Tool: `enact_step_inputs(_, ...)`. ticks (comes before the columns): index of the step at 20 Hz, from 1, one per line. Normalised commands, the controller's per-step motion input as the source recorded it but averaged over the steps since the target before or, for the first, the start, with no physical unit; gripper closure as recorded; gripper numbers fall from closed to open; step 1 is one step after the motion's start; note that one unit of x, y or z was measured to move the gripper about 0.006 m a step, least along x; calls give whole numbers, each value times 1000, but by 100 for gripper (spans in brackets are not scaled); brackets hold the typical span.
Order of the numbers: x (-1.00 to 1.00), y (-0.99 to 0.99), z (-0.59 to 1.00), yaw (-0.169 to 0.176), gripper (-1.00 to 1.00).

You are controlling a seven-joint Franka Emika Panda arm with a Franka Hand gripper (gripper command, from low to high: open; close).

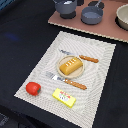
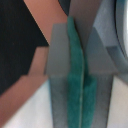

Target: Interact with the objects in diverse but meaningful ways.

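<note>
In the exterior view a golden bread loaf (image 1: 70,65) lies on a small plate (image 1: 61,73) in the middle of the striped placemat (image 1: 100,75). A red tomato (image 1: 33,88) and a yellow butter block (image 1: 64,97) sit near the mat's front edge. A grey-blue two-handled pot (image 1: 66,7) and a grey pan (image 1: 92,14) stand on a pink board (image 1: 107,30) at the back. The gripper (image 2: 74,35) shows only in the wrist view. Its grey fingers (image 2: 57,55) are pressed together on their green pads, with nothing between them, above the pink board (image 2: 45,15).
Two orange-handled utensils (image 1: 89,58) (image 1: 70,81) lie beside the plate on the mat. A pale bowl (image 1: 123,17) stands on the board at the exterior view's right. A curved pale rim (image 2: 121,30) is close to the gripper. Black cloth (image 1: 20,40) covers the table.
</note>
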Motion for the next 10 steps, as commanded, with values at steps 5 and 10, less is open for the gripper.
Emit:
enact_step_inputs(5, 240, 346, 0, 19, 100)
enact_step_inputs(10, 297, 393, 0, 16, 100)
